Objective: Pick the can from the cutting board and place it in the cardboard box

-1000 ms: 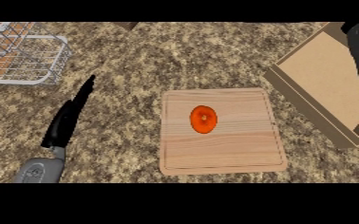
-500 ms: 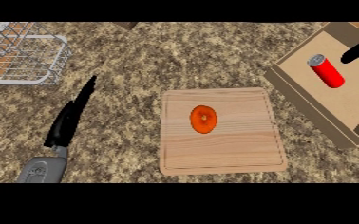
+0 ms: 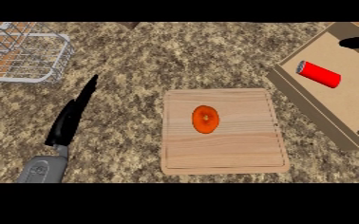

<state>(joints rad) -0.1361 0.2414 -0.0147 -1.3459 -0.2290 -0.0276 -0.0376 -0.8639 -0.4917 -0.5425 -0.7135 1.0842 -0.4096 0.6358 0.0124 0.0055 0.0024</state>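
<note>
Red can lying on its side in the cardboard box.
Left hand [image 3: 70, 118] rests low at the left, fingers straight and together; right of it sits the cutting board [image 3: 224, 144] with an orange slice [image 3: 204, 119]. Farther right, the can [image 3: 319, 74] lies inside the cardboard box [image 3: 308, 107]; the right hand's dark tip [image 3: 350, 42] shows beyond, fingers untellable.

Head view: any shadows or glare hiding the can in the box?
Head view: the red cylindrical can lies on its side in the brown cardboard box, evenly lit, no glare; only a small dark shape at the right edge, unclear what.
</note>
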